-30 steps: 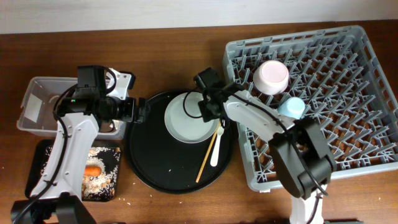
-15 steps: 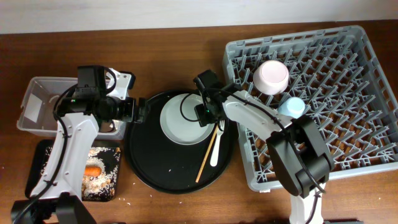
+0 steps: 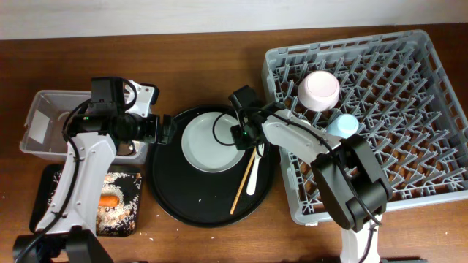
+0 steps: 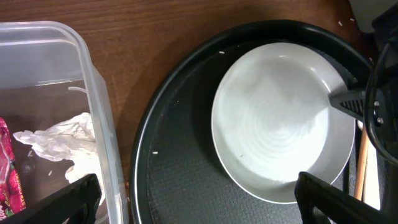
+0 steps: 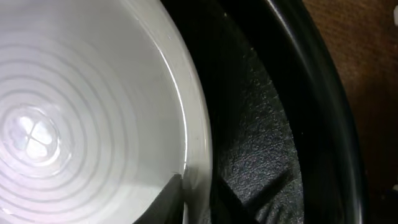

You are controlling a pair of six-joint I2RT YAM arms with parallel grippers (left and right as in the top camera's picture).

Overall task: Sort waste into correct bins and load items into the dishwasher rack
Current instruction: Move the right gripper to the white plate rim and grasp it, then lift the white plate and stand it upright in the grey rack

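Note:
The pale round plate (image 3: 208, 142) lies on the large round black tray (image 3: 183, 197). My right gripper (image 3: 242, 136) is shut on the plate's right rim. In the right wrist view the rim of the plate (image 5: 74, 112) sits between the fingers of the right gripper (image 5: 199, 190). My left gripper (image 3: 165, 130) is open and empty at the tray's left edge, its fingers wide apart in the left wrist view (image 4: 199, 202). A white fork (image 3: 253, 172) and a wooden chopstick (image 3: 240, 185) lie right of the plate. A pale pink cup (image 3: 318, 89) and a light blue cup (image 3: 341, 126) stand in the grey rack (image 3: 409, 131). No white bowl shows.
The clear tub (image 3: 40, 109) at the left holds white tissue (image 4: 56, 140) and a red wrapper (image 4: 9, 165). The shallow black tray (image 3: 44, 197) below it holds rice and an orange carrot (image 3: 108, 199). The rack stands close against the round tray's right side.
The plate has shifted a little to the left on the round tray, with the right gripper still on its rim. The left arm has not moved.

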